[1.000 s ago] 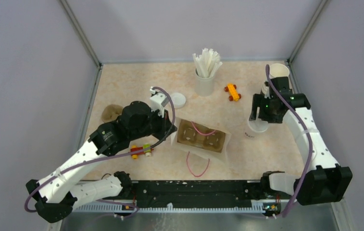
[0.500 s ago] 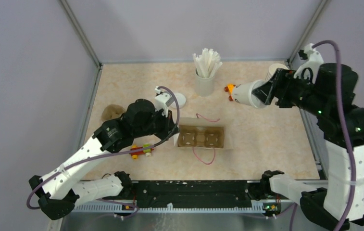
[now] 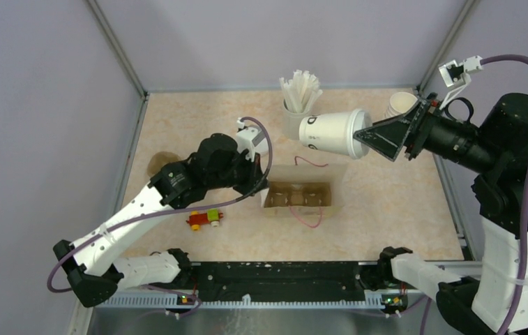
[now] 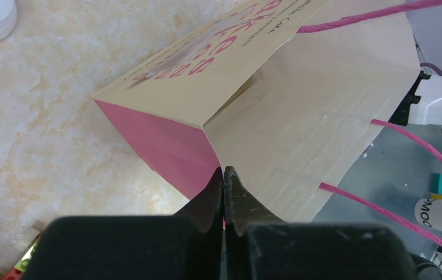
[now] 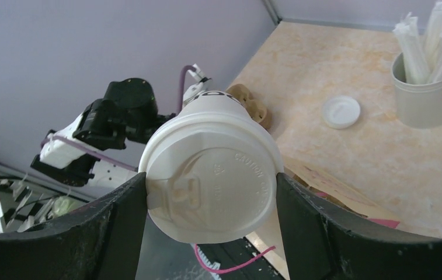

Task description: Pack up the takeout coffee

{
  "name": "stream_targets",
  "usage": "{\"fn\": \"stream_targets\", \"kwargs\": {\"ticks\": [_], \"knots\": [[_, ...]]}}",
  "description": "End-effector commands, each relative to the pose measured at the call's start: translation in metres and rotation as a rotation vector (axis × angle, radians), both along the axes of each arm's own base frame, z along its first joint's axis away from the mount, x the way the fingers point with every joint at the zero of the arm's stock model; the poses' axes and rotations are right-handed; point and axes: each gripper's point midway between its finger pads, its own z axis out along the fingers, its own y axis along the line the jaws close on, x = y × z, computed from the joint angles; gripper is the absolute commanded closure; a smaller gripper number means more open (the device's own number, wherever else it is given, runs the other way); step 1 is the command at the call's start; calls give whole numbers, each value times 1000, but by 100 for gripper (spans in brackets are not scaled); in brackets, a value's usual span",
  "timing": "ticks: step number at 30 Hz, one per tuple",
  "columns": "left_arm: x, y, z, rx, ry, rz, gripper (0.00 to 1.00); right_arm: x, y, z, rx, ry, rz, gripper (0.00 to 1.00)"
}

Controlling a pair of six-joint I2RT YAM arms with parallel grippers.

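Beige marbled table top (image 3: 386,209) below left gripper (image 3: 264,190) and right gripper (image 3: 367,136). Plain lilac-grey walls (image 3: 282,42) beyond them on far, left, right sides. Grey metal posts (image 3: 119,52) at far corners. Black rail (image 3: 282,279) along near edge. Light soft, even.

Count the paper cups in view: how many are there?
2. A lidded cup is held sideways by the right claw; a second cup stands in the far right corner. More may be nested inside it.
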Motion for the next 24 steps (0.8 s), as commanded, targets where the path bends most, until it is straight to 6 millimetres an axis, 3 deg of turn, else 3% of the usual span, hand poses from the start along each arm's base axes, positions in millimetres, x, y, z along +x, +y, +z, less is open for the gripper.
{"fn": "stream_targets", "kwargs": {"ticks": [1, 7, 13, 18, 24], "knots": [[12, -13, 34, -98, -40, 4, 100, -27, 14, 19, 36, -119, 165, 43], [23, -15, 40, -124, -30, 24, 100, -43, 18, -16, 4, -77, 253, 42], [32, -19, 38, -123, -16, 24, 100, -41, 14, -49, -32, -78, 226, 39], [36, -22, 40, -121, -10, 23, 100, -44, 15, -62, -1, -90, 222, 39], [38, -23, 44, -127, -105, -28, 100, -26, 0, -90, -154, -113, 133, 40]]}}
